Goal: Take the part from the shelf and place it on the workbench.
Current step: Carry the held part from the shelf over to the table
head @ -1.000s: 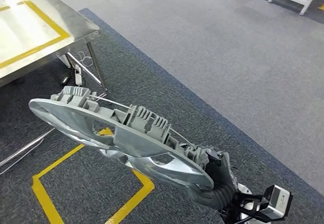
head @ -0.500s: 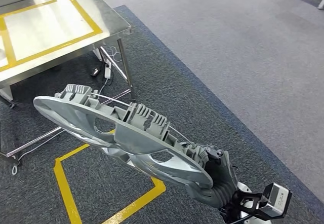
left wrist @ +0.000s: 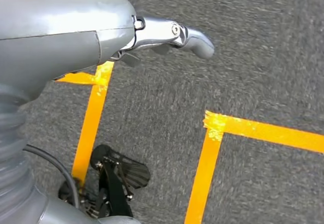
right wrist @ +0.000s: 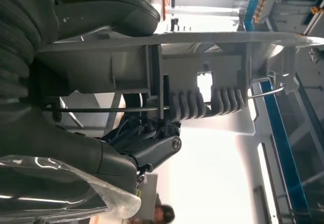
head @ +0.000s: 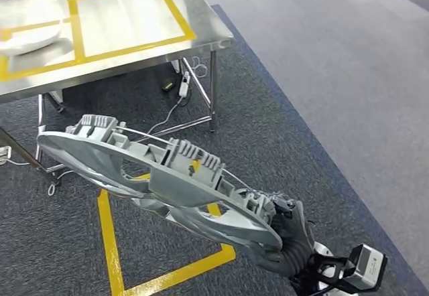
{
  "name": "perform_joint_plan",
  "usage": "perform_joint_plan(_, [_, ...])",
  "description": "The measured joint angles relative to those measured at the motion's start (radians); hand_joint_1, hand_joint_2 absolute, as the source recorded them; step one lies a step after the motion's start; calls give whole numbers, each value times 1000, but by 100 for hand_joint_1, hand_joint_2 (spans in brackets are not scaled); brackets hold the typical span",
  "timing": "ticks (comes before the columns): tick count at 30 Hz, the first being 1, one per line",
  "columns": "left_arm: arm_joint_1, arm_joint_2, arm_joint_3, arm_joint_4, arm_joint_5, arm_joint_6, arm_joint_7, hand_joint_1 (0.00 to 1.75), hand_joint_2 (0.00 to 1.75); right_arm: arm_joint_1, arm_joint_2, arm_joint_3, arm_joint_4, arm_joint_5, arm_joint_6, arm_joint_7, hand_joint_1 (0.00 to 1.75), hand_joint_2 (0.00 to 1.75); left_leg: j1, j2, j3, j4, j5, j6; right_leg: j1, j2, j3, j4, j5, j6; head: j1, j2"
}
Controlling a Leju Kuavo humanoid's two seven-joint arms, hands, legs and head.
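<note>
In the head view my right hand (head: 291, 242) grips one end of the long grey part (head: 167, 175), a flat curved plastic piece with ribbed clips and a thin wire along its upper side. The part reaches out to the left, level over the dark carpet, in front of the steel workbench (head: 127, 21) marked with yellow tape. From the right wrist view the part (right wrist: 191, 62) sits between the thick thumb (right wrist: 103, 1) and the darker fingers (right wrist: 153, 153). My left hand (left wrist: 76, 31) hangs over the floor with a finger (left wrist: 172, 31) stretched out and nothing in it.
A pale curved part (head: 27, 35) lies at the workbench's left end. A power strip with cables (head: 182, 85) lies under the bench by its legs. A yellow tape square (head: 108, 242) marks the carpet below the held part. Lighter grey floor (head: 344, 75) lies to the right.
The whole picture has shifted: the camera turned left, so the workbench now sits further right and fuller in view. My right hand keeps the part in the same hold.
</note>
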Motion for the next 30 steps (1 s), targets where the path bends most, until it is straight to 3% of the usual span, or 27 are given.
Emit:
perform_joint_plan(2, [-2, -1, 0, 0, 0, 0, 0, 0, 175, 2, 0, 0, 1, 0, 0, 0, 175, 175, -1, -27, 0, 0, -1, 2, 0, 20, -76, 122, -32, 0, 2, 0])
perform_joint_plan(3, [-2, -1, 0, 0, 0, 0, 0, 0, 175, 2, 0, 0, 2, 0, 0, 1, 175, 175, -2, -42, 2, 1, -3, 3, 1, 23, -96, 138, -19, 0, 2, 0])
perform_joint_plan(5, [-2, -1, 0, 0, 0, 0, 0, 0, 175, 3, 0, 0, 3, 0, 0, 1, 175, 175, -2, -72, 8, 1, -6, 1, 1, 32, -78, 55, 59, -5, 2, 0])
perform_joint_plan(7, [-3, -2, 0, 0, 0, 0, 0, 0, 175, 2, 0, 0, 2, 0, 0, 0, 175, 175, -2, -99, 11, 5, -11, -5, -3, 72, -26, -76, 123, -13, 1, 0])
perform_joint_plan(9, [-2, -2, 0, 0, 0, 0, 0, 0, 175, 2, 0, 0, 2, 0, 0, 0, 175, 175, 0, -121, 5, 8, -12, -17, -3, 99, 3, -134, 134, -21, 0, 0])
perform_joint_plan(11, [1, -2, 0, 0, 0, 0, 0, 0, 175, 1, 0, 0, 2, 0, 0, 1, 175, 175, 3, -140, -2, 7, -9, -30, -1, 83, 8, -140, 135, -29, 0, 0])
perform_joint_plan(12, [3, -2, 0, -1, 0, 0, 0, 0, 175, 0, 0, 0, 2, 0, 0, 1, 175, 175, 2, -133, -4, 12, -14, -35, -3, 72, 11, -143, 136, -35, -1, 0])
perform_joint_plan(14, [2, 0, 0, -1, 0, 0, 0, 0, 175, 0, 0, 0, 1, 0, 0, 0, 175, 175, -1, -82, -31, 74, -51, -45, -7, 44, 19, -152, 136, -47, -6, 0])
perform_joint_plan(16, [-2, 0, 0, -1, 0, 0, 0, 0, 175, 1, 0, -2, 1, -1, 0, -1, 175, 175, 1, -26, -94, 206, -115, -54, -6, 13, 23, -153, 132, -54, -12, 0])
perform_joint_plan(17, [-2, 1, 0, -1, 0, 0, 0, 0, 175, 2, 0, -2, 1, 0, 0, 0, 175, 175, 3, -17, -125, 267, -137, -57, -5, -1, 24, -153, 130, -54, -12, 0])
perform_joint_plan(18, [-2, 1, 0, -1, 0, 0, 0, 0, 175, 2, 0, -2, 1, 0, 0, 0, 175, 175, 5, -13, -141, 298, -140, -58, -5, -16, 26, -153, 128, -54, -12, 0])
perform_joint_plan(19, [-1, 1, 0, -1, 0, 0, 0, 0, 175, 3, 0, -2, 2, 0, 0, 0, 175, 175, 6, -10, -138, 291, -125, -58, -5, -29, 29, -153, 125, -52, -12, 0])
perform_joint_plan(20, [0, 1, 0, -1, 0, 0, 0, 0, 175, 3, 0, -2, 2, 0, 0, 0, 175, 175, 7, -5, -114, 244, -92, -57, -4, -42, 33, -152, 123, -50, -12, 0])
perform_joint_plan(22, [0, 2, 0, -1, 0, 0, 1, 0, 175, 3, 0, -1, 1, 0, 0, 0, 175, 175, 0, 37, -41, 100, -28, -47, -1, -65, 43, -152, 114, -43, -12, 0])
perform_joint_plan(24, [-2, 2, -1, -1, 0, 0, 0, 0, 175, 2, 0, -2, 1, 0, 0, 0, 175, 175, -8, 71, -2, 19, -9, -34, 4, -86, 49, -151, 106, -33, -11, 0])
perform_joint_plan(26, [0, 2, -1, -1, 0, 0, 0, 0, 175, 1, 0, -1, 1, 0, 0, 1, 175, 175, -11, 58, -3, 11, -14, -23, 7, -107, 56, -154, 101, -23, -10, 0])
perform_joint_plan(27, [2, 2, -1, -1, 0, 0, 0, 0, 175, -1, 0, -1, 1, 0, 0, 1, 175, 175, -9, 46, -3, 8, -12, -17, 5, -105, 59, -153, 97, -17, -9, 0])
perform_joint_plan(28, [3, 2, -1, -1, 0, 0, 0, 0, 175, -1, 0, 0, 1, 0, 0, 0, 175, 175, -7, 35, -1, 5, -10, -11, 3, -84, 56, -142, 86, -11, -8, 0])
perform_joint_plan(30, [1, 1, 0, -1, 0, 0, 0, 0, 175, -1, 0, 0, 1, 0, 0, 0, 175, 175, -1, 13, 2, 0, -6, -2, 0, -20, 18, -61, 38, -5, -3, 0])
